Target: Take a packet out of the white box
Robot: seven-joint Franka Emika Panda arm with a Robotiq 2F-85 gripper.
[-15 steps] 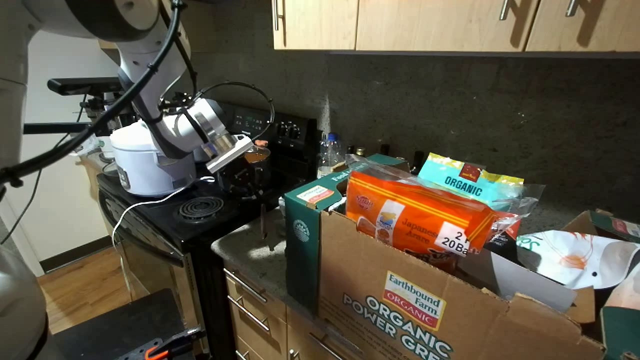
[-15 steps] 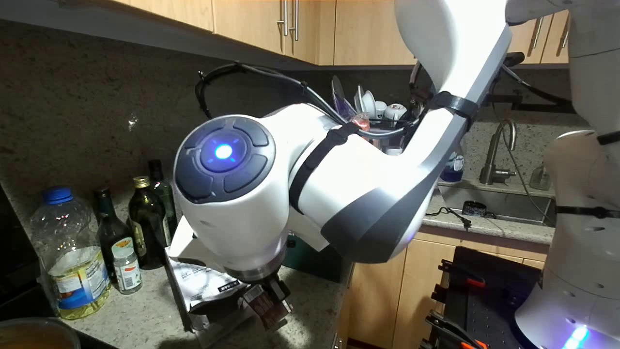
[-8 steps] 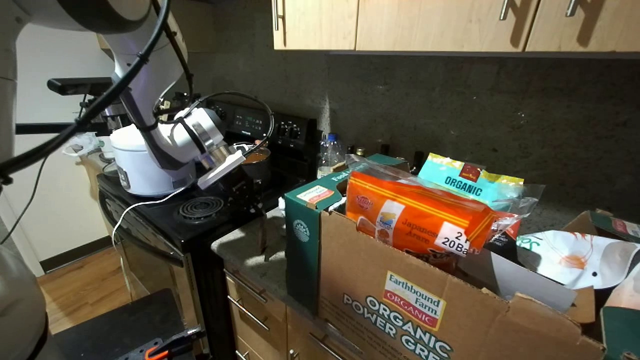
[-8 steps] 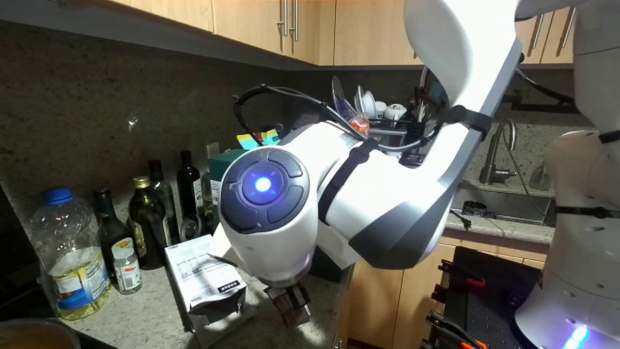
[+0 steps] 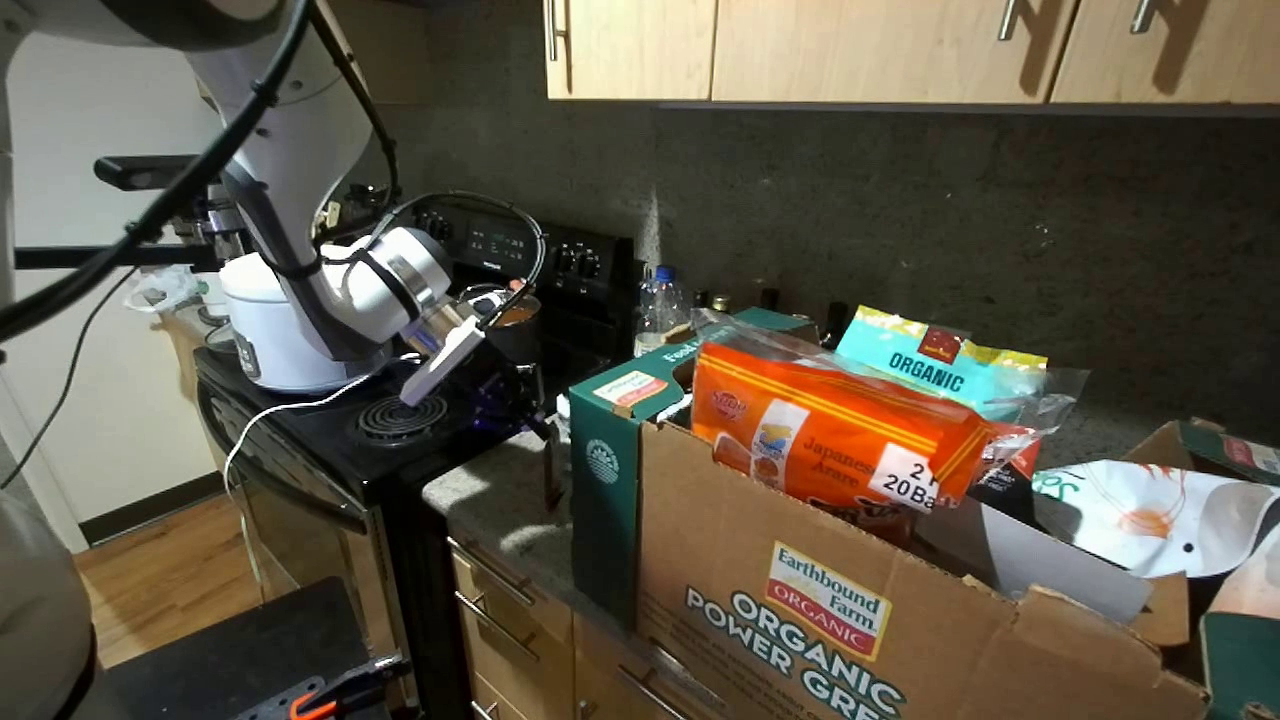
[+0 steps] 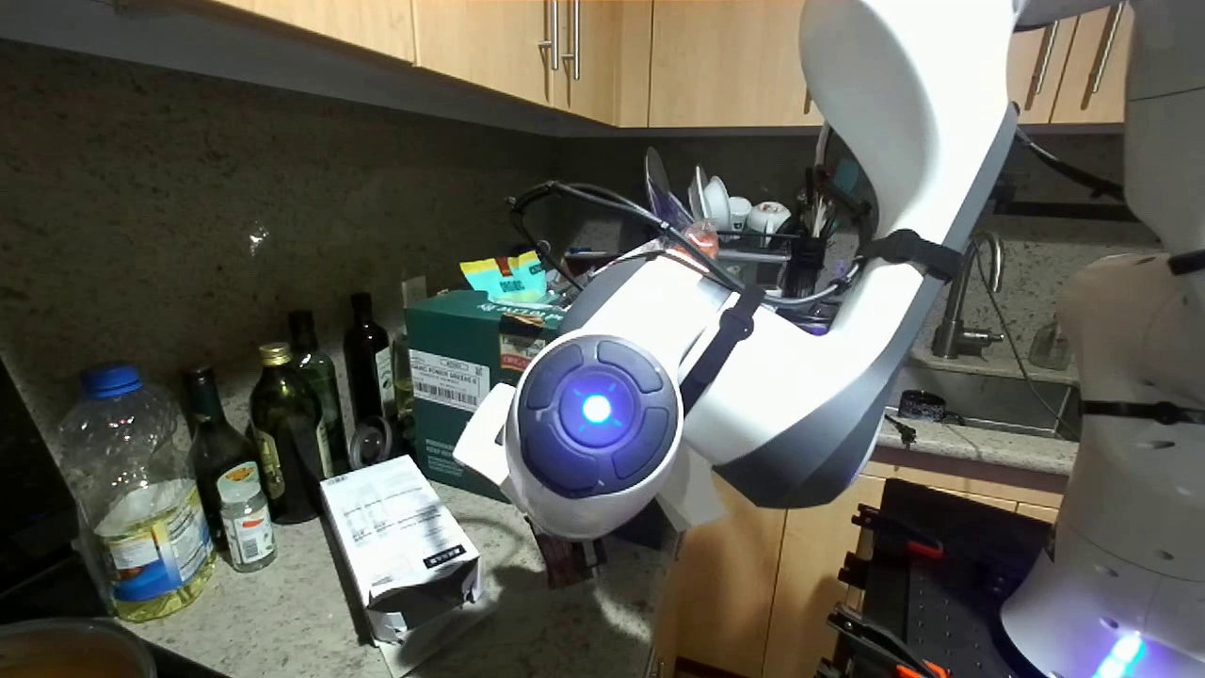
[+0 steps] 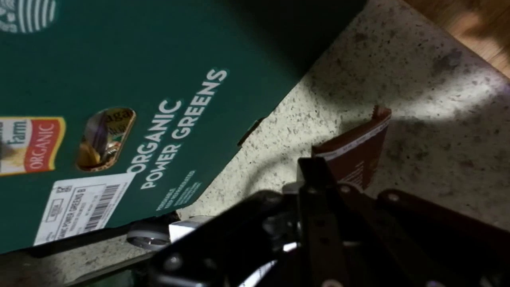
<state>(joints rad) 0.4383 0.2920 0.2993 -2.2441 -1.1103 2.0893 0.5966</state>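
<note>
Flat, dark red-brown packet (image 7: pixel 354 157) w/ a serrated tip hangs outside the white, open-ended cardboard box (image 6: pixel 400 527), near it & over the speckled, stone-look counter (image 7: pixel 434 175); can't tell if it touches down. Jointed black claw (image 7: pixel 316 165) pinches it by its edge. Prob. light, thin-skinned, bit slippery, contents maybe fragile: best hold is an edge or seam, gentle squeeze, not mid-body.

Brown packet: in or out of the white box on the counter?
Out. The wrist view shows the brown packet gripped by the tool; an exterior view shows it apart from the white box.
</note>
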